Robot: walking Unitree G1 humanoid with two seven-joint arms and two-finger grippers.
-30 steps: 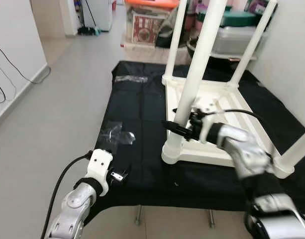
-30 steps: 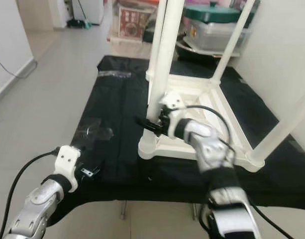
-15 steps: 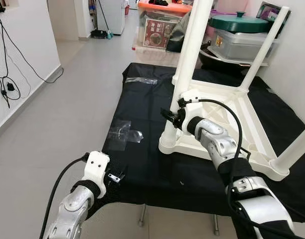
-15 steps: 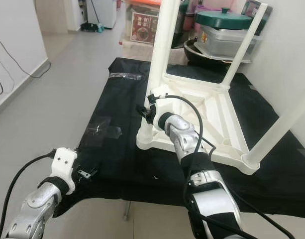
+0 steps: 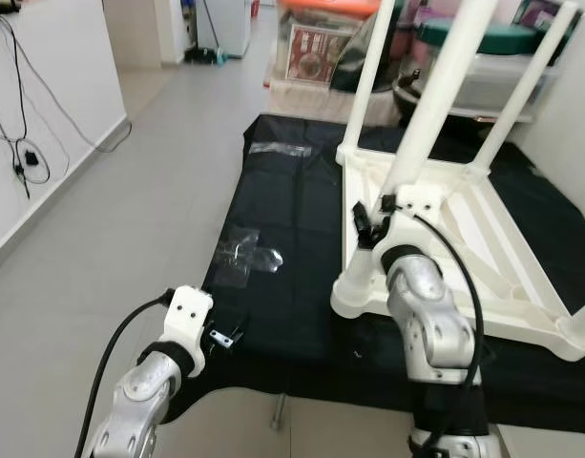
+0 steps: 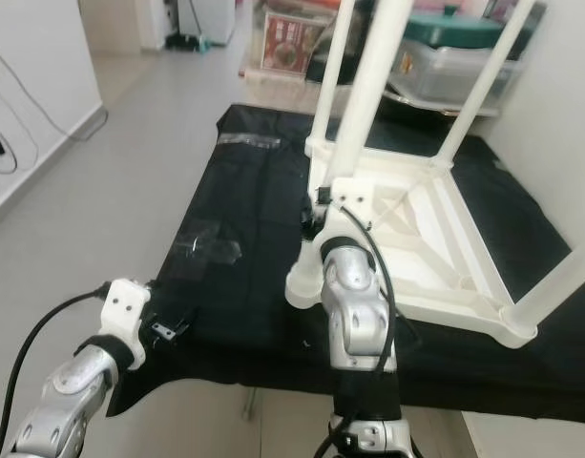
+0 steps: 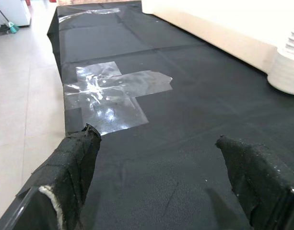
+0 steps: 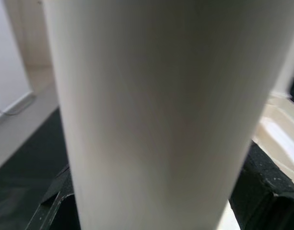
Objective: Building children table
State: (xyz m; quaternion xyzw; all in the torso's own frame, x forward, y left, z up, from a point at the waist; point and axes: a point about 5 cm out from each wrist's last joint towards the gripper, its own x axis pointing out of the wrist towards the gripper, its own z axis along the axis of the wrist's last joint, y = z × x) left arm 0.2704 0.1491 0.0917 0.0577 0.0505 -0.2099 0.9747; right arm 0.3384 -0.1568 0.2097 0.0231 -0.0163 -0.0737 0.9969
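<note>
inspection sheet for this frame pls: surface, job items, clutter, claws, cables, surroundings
Surface: black cloth over a low platform.
Job's things: white children's table upside down on the cloth, legs up; near leg seated in its corner socket.
Clutter: patches of clear tape, one nearer, one at the far end.
Claws: right claw around the near leg, fingers on either side; left claw open, low over the cloth's near edge, holding nothing.
Cables: black cables on both arms; wires on the left wall.
Surroundings: tiled floor, storage boxes behind.
</note>
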